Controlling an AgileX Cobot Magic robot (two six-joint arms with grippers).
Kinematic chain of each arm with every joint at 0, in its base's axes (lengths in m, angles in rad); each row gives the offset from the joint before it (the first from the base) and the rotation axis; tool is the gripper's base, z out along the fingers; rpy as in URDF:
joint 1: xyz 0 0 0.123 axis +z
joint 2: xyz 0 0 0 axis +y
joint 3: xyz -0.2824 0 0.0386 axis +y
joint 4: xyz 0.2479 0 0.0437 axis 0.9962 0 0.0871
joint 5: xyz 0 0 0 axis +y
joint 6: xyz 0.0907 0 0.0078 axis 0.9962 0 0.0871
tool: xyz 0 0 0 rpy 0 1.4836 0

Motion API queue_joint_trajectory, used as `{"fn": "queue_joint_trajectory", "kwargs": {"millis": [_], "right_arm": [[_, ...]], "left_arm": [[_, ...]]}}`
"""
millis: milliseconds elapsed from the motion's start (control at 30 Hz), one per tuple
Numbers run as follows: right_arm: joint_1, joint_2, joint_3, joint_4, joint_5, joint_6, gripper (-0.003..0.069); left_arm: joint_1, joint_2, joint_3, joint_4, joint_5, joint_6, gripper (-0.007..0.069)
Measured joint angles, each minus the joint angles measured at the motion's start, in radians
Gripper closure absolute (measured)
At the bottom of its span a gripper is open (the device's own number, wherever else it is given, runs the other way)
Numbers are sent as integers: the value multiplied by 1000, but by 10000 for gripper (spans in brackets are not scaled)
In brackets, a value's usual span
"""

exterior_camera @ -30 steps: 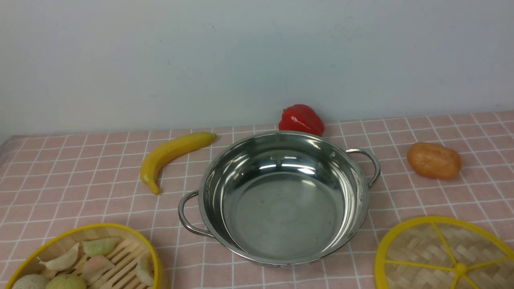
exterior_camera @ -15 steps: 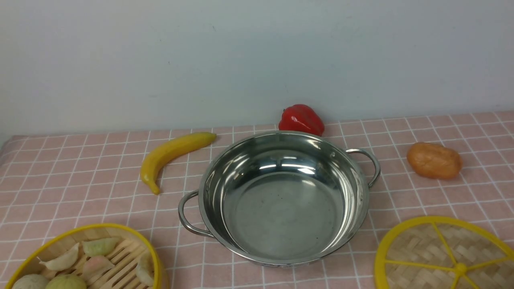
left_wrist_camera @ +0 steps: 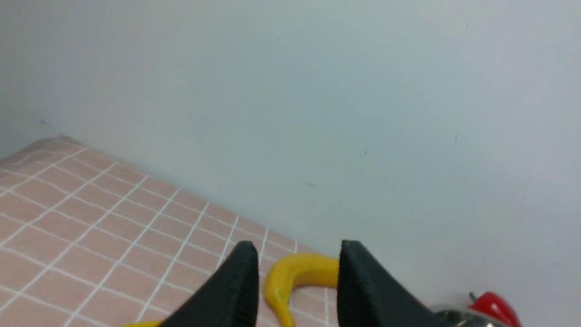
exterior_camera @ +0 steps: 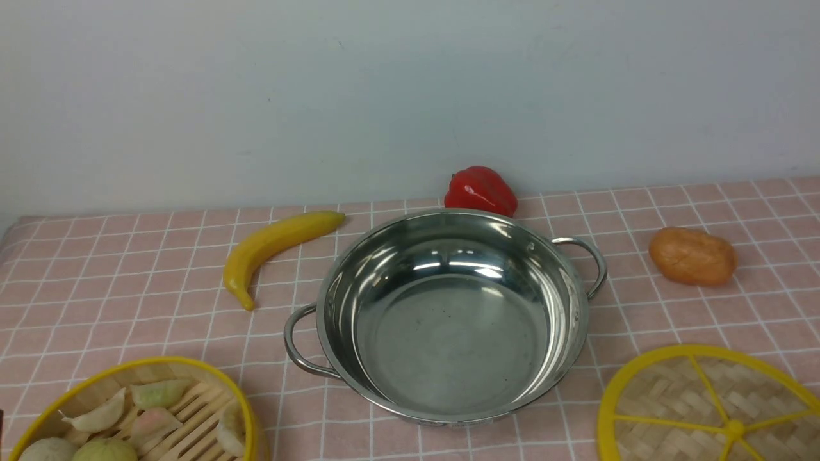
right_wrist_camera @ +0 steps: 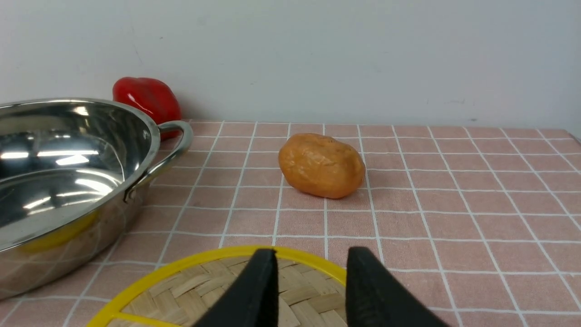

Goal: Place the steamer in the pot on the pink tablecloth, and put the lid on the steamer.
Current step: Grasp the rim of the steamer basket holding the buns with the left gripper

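Pot [exterior_camera: 448, 333], shiny steel with two wire loop handles, sits mid pink tablecloth [exterior_camera: 128, 301], inside bare metal and open on top. No writing legible on anything. Steamer [exterior_camera: 211, 371] is left of the pot and nearer the robot, cut off by the front view's edge and apart from the pot's left handle. It carries pale dumplings [exterior_camera: 157, 392] and round buns [exterior_camera: 106, 450] on its slats. Lid [exterior_camera: 705, 397] lies flat on the cloth right of the pot and nearer the robot, also cropped, just clear of the pot wall. Yellow banana [exterior_camera: 269, 246] lies left of the pot on the far side, close to the rim but not touching. Red pepper [exterior_camera: 480, 190] is directly behind the pot at the grey wall [exterior_camera: 384, 96]. An orange-brown lump [exterior_camera: 692, 256] sits right of the pot, beyond its right handle. Left fingers [left_wrist_camera: 236, 290] are partly spread with nothing between them, pointing toward the banana and wall. Right fingers [right_wrist_camera: 258, 290] are partly spread, gripping nothing, seen over the lid's far rim; they don't touch it.
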State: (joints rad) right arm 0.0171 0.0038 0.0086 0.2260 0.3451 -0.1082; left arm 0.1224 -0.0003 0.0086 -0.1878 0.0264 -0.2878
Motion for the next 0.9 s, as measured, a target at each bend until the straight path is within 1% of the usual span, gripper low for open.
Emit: {"fn": "queue_joint_trajectory", "kwargs": {"millis": [67,133,267,333,433,600,633,700,733,800,900], "right_arm": [[0,0,0,0,0,0,419],[0,0,0,0,0,0,419],[0,0,0,0,0,0,419],[0,0,0,0,0,0,419],[0,0,0,0,1,0,419],[0,0,0,0,1,0,419],[0,0,0,0,1,0,419],[0,0,0,0,1,0,419],[0,0,0,0,1,0,419],[0,0,0,0,1,0,419],[0,0,0,0,1,0,419]], "left_arm": [[0,0,0,-9,-18,-25,382],[0,0,-5,-5,-4,-30,382],[0,-1,-115,20,183,-6,382],[0,2,-166,6,225,6,382],[0,38,-279,-31,311,65,382],[0,147,-500,-75,688,298,382],[0,183,-545,-94,814,370,382],[0,259,-615,-141,1007,479,382],[0,297,-638,-166,1075,516,382],[0,388,-678,-228,1158,647,382],[0,493,-688,-266,1183,810,382]]}}
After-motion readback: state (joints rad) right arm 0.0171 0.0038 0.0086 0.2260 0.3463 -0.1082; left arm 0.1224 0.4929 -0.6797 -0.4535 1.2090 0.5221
